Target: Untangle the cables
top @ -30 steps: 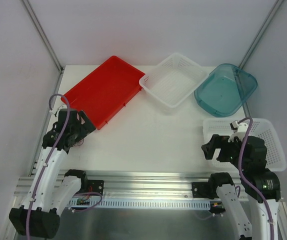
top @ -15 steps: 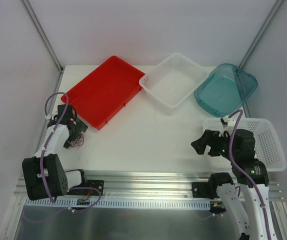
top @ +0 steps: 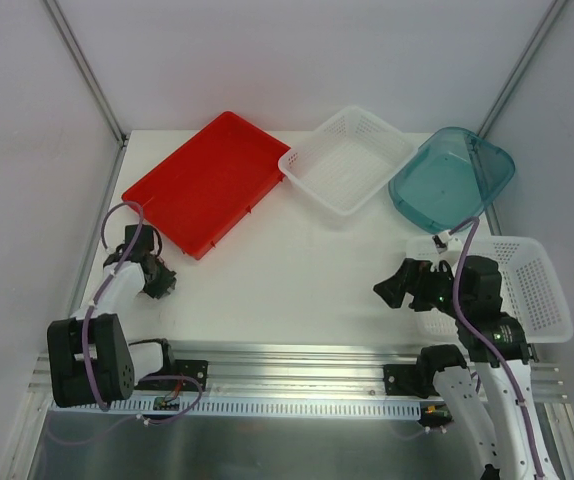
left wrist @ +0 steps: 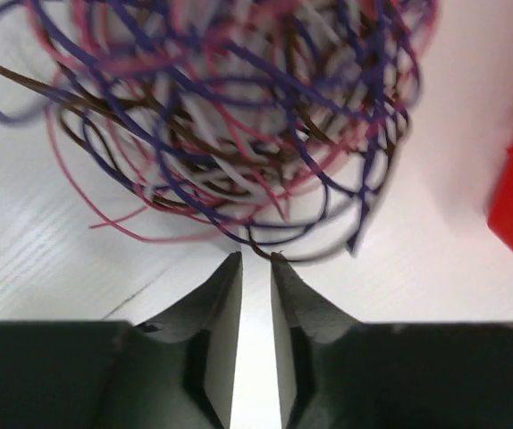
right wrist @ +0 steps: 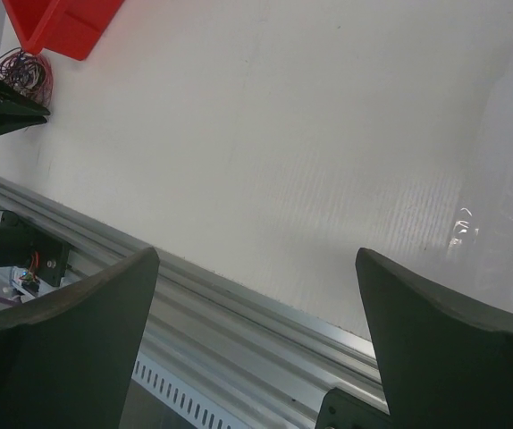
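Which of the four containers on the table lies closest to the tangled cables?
The red tray: its corner sits beside the cables at the left, while both white baskets and the teal bin lie farther right.

On the surface (top: 297, 270): one red tray (top: 207, 180), one teal tub (top: 452, 180) and two white baskets, the far basket (top: 347, 160) and the near basket (top: 542, 290). One tangle of cables (left wrist: 230, 116), its strands too knotted to count. Two hands: left hand (left wrist: 255, 259), right hand (right wrist: 256, 255).
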### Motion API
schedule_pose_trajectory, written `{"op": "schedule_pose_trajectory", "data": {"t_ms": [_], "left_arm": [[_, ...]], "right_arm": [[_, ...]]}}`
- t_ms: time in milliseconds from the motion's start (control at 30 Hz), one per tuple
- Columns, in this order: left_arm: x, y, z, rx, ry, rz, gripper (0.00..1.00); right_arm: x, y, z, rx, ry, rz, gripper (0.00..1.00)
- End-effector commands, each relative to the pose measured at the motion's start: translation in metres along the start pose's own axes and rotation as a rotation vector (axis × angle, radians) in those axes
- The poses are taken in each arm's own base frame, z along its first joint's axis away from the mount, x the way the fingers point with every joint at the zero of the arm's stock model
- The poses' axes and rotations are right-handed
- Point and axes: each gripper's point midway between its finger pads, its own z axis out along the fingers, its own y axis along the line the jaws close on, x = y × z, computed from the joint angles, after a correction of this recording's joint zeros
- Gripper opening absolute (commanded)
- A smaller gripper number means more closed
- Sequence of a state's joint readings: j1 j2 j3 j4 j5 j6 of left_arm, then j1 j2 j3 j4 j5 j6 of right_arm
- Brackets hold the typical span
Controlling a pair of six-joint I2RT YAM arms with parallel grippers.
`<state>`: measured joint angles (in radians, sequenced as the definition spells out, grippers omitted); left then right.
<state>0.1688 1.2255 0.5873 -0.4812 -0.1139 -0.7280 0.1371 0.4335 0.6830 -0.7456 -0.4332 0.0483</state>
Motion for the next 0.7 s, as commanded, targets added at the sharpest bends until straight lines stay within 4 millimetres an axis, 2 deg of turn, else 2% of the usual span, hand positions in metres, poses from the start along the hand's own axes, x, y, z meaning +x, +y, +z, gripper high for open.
{"op": "schedule_pose_trajectory", "data": {"t_ms": [0, 67, 233, 333, 400, 433, 467, 500, 533, 567, 600, 667], "left_arm": [[0.02, -0.018, -0.012, 0.119, 0.023, 0.048, 0.18], [0.031, -0.026, -0.02, 0.177, 0.025, 0.076, 0.14], [0.074, -0.043, -0.039, 0.324, 0.07, 0.211, 0.01], [0.09, -0.051, -0.048, 0.377, 0.08, 0.301, 0.0], [0.093, -0.054, -0.055, 0.402, 0.082, 0.338, 0.0], [0.09, -0.056, -0.059, 0.415, 0.066, 0.34, 0.12], [0.076, -0.06, -0.064, 0.405, 0.002, 0.345, 0.23], [0.064, -0.058, -0.066, 0.377, -0.049, 0.342, 0.37], [0.054, -0.054, -0.067, 0.332, -0.092, 0.337, 0.55], [0.043, -0.052, -0.069, 0.301, -0.131, 0.332, 0.67], [0.015, -0.055, -0.076, 0.246, -0.2, 0.298, 0.78], [-0.003, -0.059, -0.082, 0.242, -0.225, 0.247, 0.81]], "right_arm": [[-0.007, 0.009, 0.006, -0.051, -0.017, -0.019, 0.98], [-0.005, 0.01, 0.009, -0.058, -0.011, 0.002, 0.98], [0.003, 0.014, 0.021, -0.086, 0.017, 0.024, 0.99], [0.01, 0.013, 0.029, -0.068, 0.035, 0.009, 0.99], [0.014, 0.017, 0.033, -0.075, 0.042, 0.006, 0.99], [0.019, 0.018, 0.035, -0.079, 0.054, 0.011, 0.99], [0.021, 0.024, 0.037, -0.103, 0.061, 0.0, 0.99], [0.023, 0.024, 0.039, -0.1, 0.068, -0.001, 0.99], [0.025, 0.027, 0.04, -0.105, 0.072, -0.002, 0.99], [0.027, 0.03, 0.04, -0.112, 0.081, -0.015, 0.99], [0.025, 0.034, 0.04, -0.11, 0.079, -0.04, 0.99], [0.024, 0.034, 0.041, -0.099, 0.081, -0.045, 0.99]]}}
